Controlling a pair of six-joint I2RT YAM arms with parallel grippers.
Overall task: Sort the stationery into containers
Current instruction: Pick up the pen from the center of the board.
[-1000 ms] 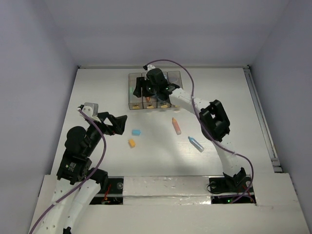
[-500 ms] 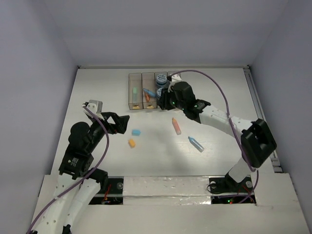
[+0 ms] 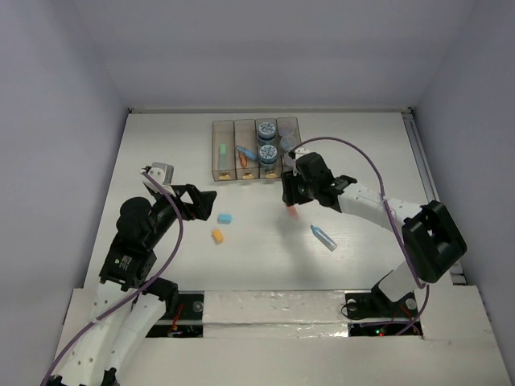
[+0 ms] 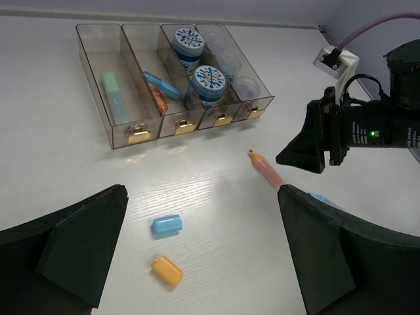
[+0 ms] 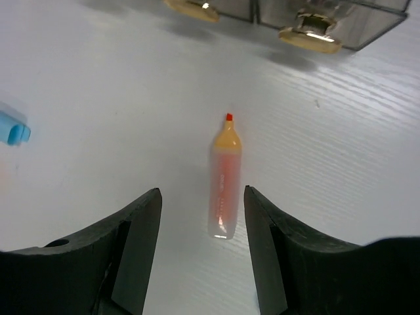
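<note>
Four joined translucent containers (image 3: 215,153) stand at the back; they also show in the left wrist view (image 4: 94,82). They hold a green marker (image 4: 113,92), blue and orange markers (image 4: 161,86) and bluish-topped jars (image 4: 209,79). An orange-pink marker (image 5: 224,184) lies on the table, and my open right gripper (image 5: 203,197) hovers over it with a finger on each side, apart from it. In the top view the right gripper (image 3: 291,197) hides most of that marker. A blue marker (image 3: 323,237), a blue cap (image 4: 167,225) and an orange cap (image 4: 167,270) lie loose. My left gripper (image 4: 203,262) is open and empty above the caps.
The bins' gold front handles (image 5: 308,36) lie just beyond the orange-pink marker. The blue cap shows at the left edge of the right wrist view (image 5: 13,129). A raised rail (image 3: 430,193) runs along the table's right side.
My right arm has drawn back from over the bins and come down toward the near side, over the orange-pink marker. The two jars in the bins are now uncovered. My left arm has barely shifted.
</note>
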